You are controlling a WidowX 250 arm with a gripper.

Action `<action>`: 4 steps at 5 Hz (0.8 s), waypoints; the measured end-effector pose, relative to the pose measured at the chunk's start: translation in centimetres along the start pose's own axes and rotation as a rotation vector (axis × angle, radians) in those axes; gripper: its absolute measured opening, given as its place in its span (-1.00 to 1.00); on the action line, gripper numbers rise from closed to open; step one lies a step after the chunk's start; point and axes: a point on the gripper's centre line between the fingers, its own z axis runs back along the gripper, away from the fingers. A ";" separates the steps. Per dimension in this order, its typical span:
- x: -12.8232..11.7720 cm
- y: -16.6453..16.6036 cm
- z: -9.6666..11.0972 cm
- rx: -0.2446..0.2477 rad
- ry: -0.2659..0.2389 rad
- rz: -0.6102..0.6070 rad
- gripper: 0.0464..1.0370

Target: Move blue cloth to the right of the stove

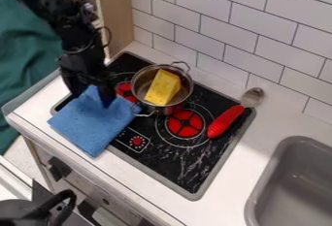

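The blue cloth [97,123] lies across the stove's left front corner, partly on the black stove [172,159] and partly on the white counter [227,201]. Its back part rises in a fold, and one corner points towards the front edge of the counter. The black pincer [92,96] hangs down at that raised fold, its two fingers standing apart with blue fabric between them; I cannot tell whether they have a grip on it. The arm [77,36] comes in from the upper left.

Just beside the cloth, a metal pot [152,104] stands on the stove towards the back, one handle near the cloth's edge. A yellow block [163,87] leans inside it. Farther right, a red handle [225,121] rests slantwise on the stove, meeting a metal spoon [253,96] at the back right edge. A grey sink [291,141] is set in the counter right of the stove, and a white tiled wall [220,31] runs behind
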 end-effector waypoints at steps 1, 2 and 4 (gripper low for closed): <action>-1.4 0.4 -0.5 -0.007 0.008 -0.043 0.95; -2.0 0.2 -0.7 -0.007 0.015 -0.066 0.95; -2.4 -0.8 -1.7 -0.008 0.016 -0.083 0.95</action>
